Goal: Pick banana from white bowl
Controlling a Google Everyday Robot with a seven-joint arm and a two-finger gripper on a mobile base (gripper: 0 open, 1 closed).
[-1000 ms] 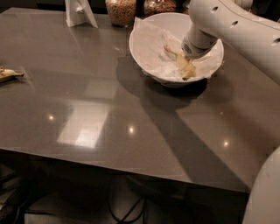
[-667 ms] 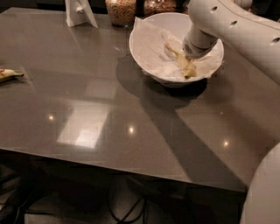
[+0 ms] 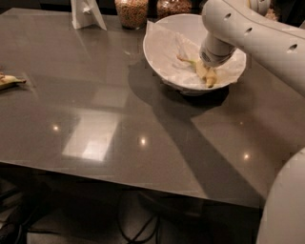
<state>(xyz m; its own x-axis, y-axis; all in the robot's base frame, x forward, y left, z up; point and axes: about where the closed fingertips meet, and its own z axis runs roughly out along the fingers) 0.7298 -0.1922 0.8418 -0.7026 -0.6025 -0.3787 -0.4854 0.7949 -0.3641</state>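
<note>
The white bowl stands at the back right of the dark table. The small yellow banana lies inside it on the right, its greenish stem pointing left. My gripper reaches down into the bowl from the upper right and sits right on top of the banana. The thick white wrist hides where the gripper meets the fruit.
A paler banana lies at the table's left edge. Two glass jars of grains and a white stand are along the back edge behind the bowl. My white arm spans the right side.
</note>
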